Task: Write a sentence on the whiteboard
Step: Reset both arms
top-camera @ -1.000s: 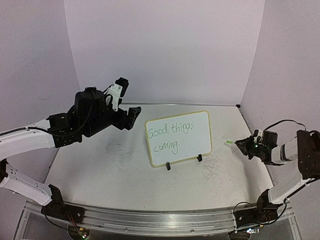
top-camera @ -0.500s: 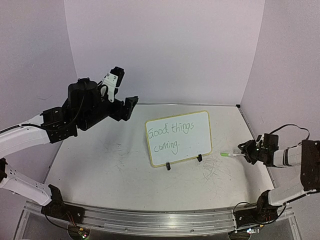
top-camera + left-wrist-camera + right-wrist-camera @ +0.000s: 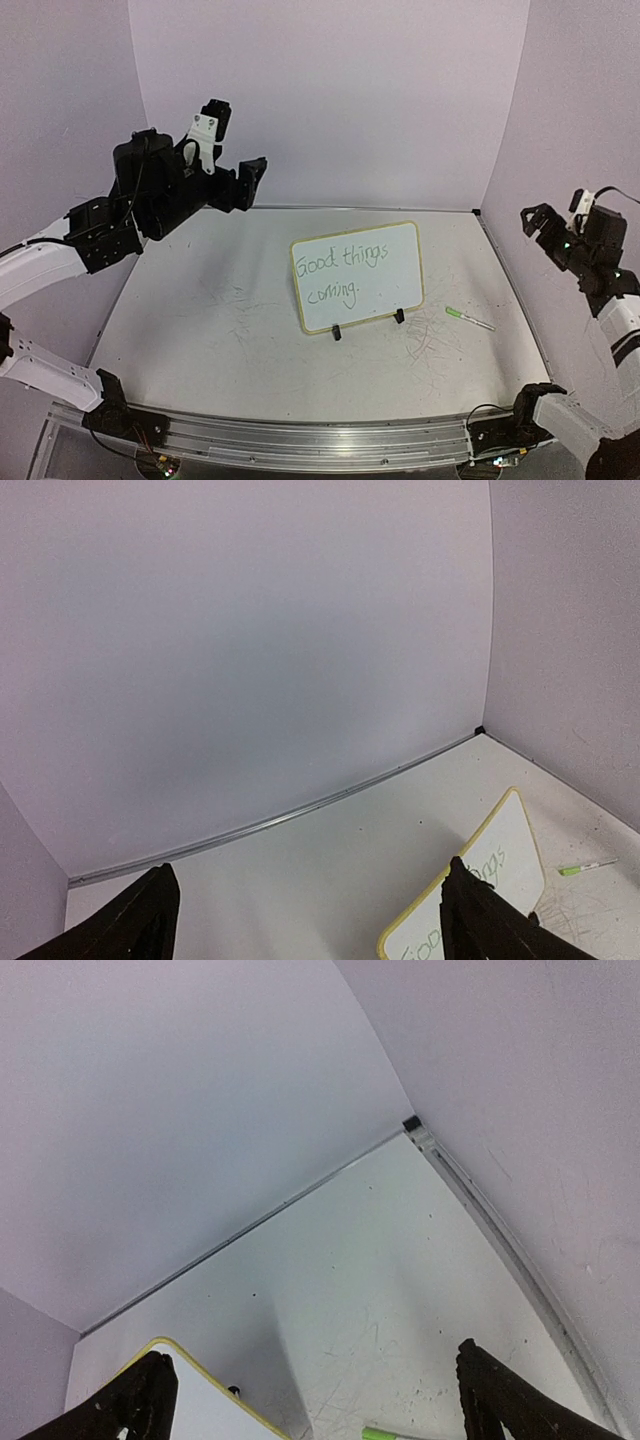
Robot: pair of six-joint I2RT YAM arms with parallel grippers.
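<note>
The whiteboard (image 3: 396,291) stands upright on two black clip feet at mid-table. The sentence (image 3: 340,270) on it reads "Good things coming." in thin green lettering. A green marker (image 3: 468,317) lies flat on the table to the board's right, with nothing touching it. My right gripper (image 3: 556,212) hangs open and empty, high above the table's right edge. In the right wrist view the marker's tip (image 3: 385,1434) and the board's corner (image 3: 205,1405) show between the wide jaws. My left gripper (image 3: 235,145) is open and empty, raised at the back left, well away from the whiteboard (image 3: 520,830).
Lilac walls close in the table at the back and on both sides. A metal rail (image 3: 300,440) runs along the near edge. Grey scratches (image 3: 430,340) mark the tabletop around the board.
My right gripper opened and let go of the marker, which now lies on the table. That arm then rose and drew back to the right. My left arm lifted up and leftward.
</note>
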